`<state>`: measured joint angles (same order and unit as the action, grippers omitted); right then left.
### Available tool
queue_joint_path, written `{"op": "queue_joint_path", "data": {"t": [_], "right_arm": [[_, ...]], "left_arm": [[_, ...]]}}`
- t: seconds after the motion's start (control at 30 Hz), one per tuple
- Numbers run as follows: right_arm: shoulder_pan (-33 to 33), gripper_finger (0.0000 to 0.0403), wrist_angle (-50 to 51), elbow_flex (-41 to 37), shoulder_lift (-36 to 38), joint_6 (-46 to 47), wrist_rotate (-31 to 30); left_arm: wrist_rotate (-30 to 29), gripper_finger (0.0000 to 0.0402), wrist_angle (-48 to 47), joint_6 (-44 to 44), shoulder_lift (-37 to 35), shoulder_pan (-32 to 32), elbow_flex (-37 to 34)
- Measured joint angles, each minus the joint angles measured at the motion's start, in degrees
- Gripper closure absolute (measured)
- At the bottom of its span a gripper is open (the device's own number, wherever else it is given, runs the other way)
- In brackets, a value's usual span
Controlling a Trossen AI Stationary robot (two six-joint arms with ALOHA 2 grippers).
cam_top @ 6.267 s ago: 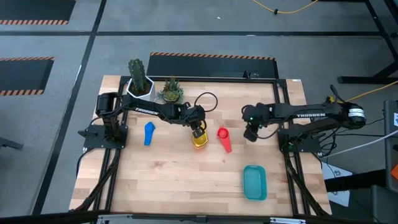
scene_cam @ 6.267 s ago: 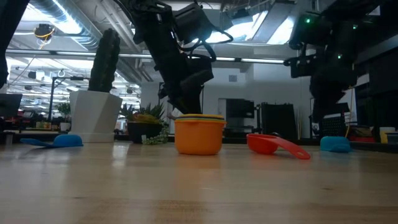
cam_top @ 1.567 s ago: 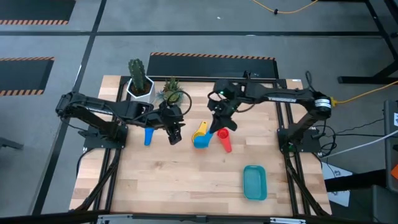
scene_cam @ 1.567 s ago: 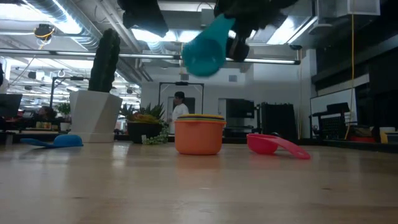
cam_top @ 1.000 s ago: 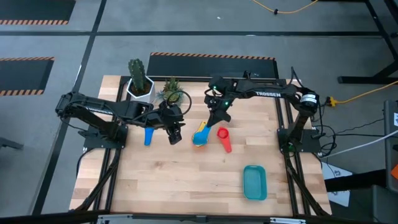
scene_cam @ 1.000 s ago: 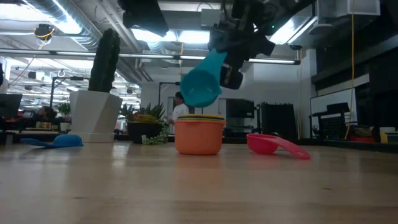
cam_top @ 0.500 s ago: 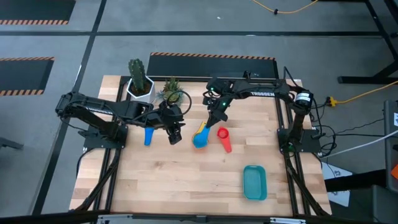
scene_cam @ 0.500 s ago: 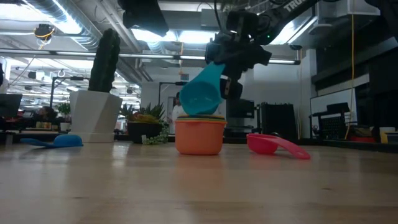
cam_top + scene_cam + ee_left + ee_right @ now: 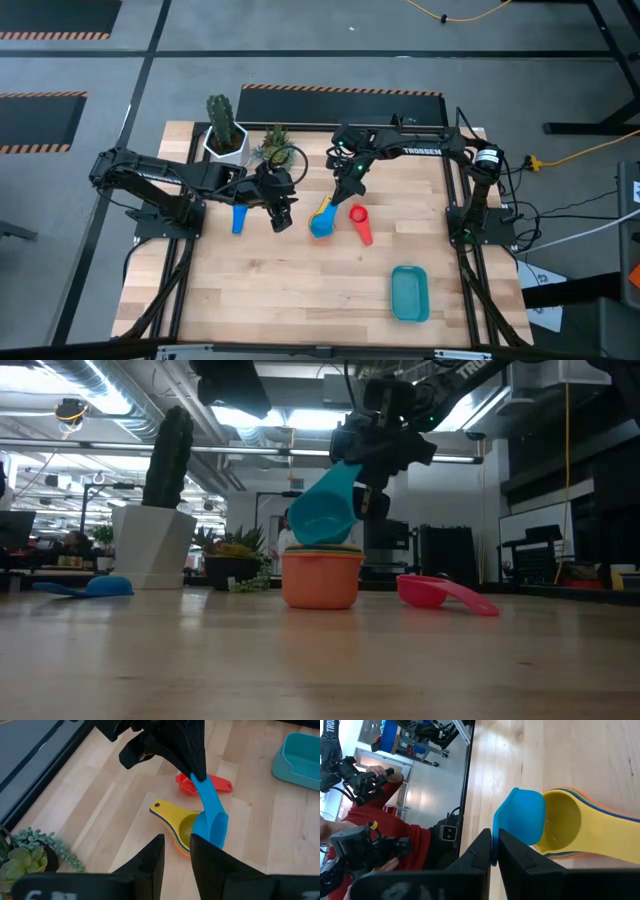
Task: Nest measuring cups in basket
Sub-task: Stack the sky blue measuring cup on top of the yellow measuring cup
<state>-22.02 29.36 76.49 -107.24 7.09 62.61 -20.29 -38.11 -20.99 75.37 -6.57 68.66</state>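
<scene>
Light blue plastic fills the right arm's jaws: the right gripper [image 9: 349, 181] is closed on the handle of the light blue cup [image 9: 322, 514], holding it tilted with its bowl lowest. The bowl hangs just above a stack of cups [image 9: 321, 577] whose outer one is orange and whose top, inner one is yellow. In the right wrist view the light blue bowl [image 9: 519, 816] overlaps the rim of the yellow cup [image 9: 580, 828]; whether they touch cannot be told. From above, the stack [image 9: 321, 218] sits near the middle of the wooden table [image 9: 300, 290].

Just beside the stack, on the right arm's side, a red cup [image 9: 359, 221] lies on the table with its handle pointing toward the front edge. The teal basket [image 9: 409, 292] sits well apart from the stack, near the front right corner, with no cups in it.

The left gripper [image 9: 281, 215] hovers near the stack on its other side, its jaws slightly parted with nothing between them. A dark blue cup [image 9: 239, 214] lies on the table beside that arm.

A cactus in a white pot [image 9: 224, 129] and a smaller green plant [image 9: 273, 148] stand at the back edge of the table.
</scene>
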Motion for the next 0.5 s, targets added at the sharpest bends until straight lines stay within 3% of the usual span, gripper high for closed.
{"op": "queue_joint_path", "data": {"t": [0.5], "right_arm": [[-0.59, 0.0369, 0.00, 0.00, -0.01, 1.55, -2.68]], "left_arm": [[0.00, 0.0317, -0.02, 0.07, 0.00, 0.00, 0.00]]}}
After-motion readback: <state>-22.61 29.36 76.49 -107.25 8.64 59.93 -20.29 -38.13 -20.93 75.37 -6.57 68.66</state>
